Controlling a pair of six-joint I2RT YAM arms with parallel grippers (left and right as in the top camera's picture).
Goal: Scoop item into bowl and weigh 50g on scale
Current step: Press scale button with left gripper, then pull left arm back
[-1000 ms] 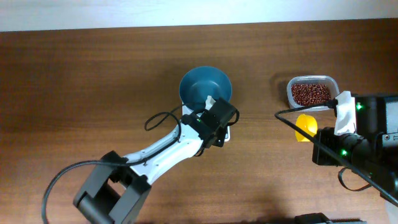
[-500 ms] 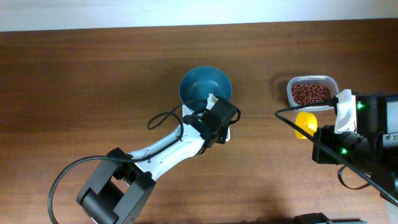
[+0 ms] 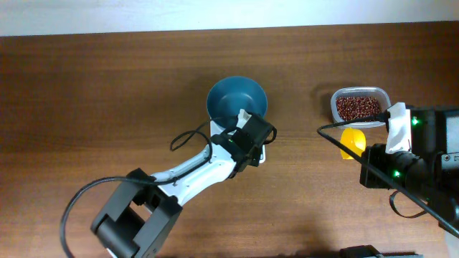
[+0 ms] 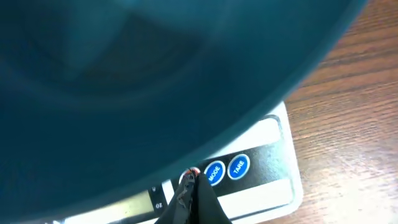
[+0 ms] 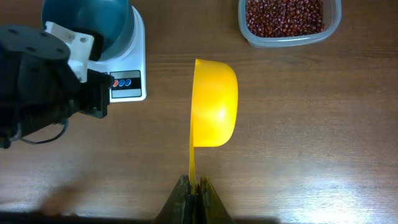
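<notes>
**Pressing a scale key before scooping.** The left gripper (image 4: 193,186), jaws together, sets its tip on the red button (image 4: 191,173) beside the blue MODE key (image 4: 214,173) and TARE key (image 4: 238,167) of the white plastic scale (image 4: 261,190). Over the last second only the arm's elbow has drifted, which suggests the scale is being switched on or zeroed. The smooth, empty teal bowl (image 3: 237,99) sits on the scale. To the right of the scale, the right gripper (image 5: 194,186) has its jaws clamped on the handle of a glossy yellow scoop (image 5: 214,102). The red-brown beans (image 3: 358,107) lie in a clear tub (image 3: 387,100) on the wood-grain tabletop (image 3: 107,86).
</notes>
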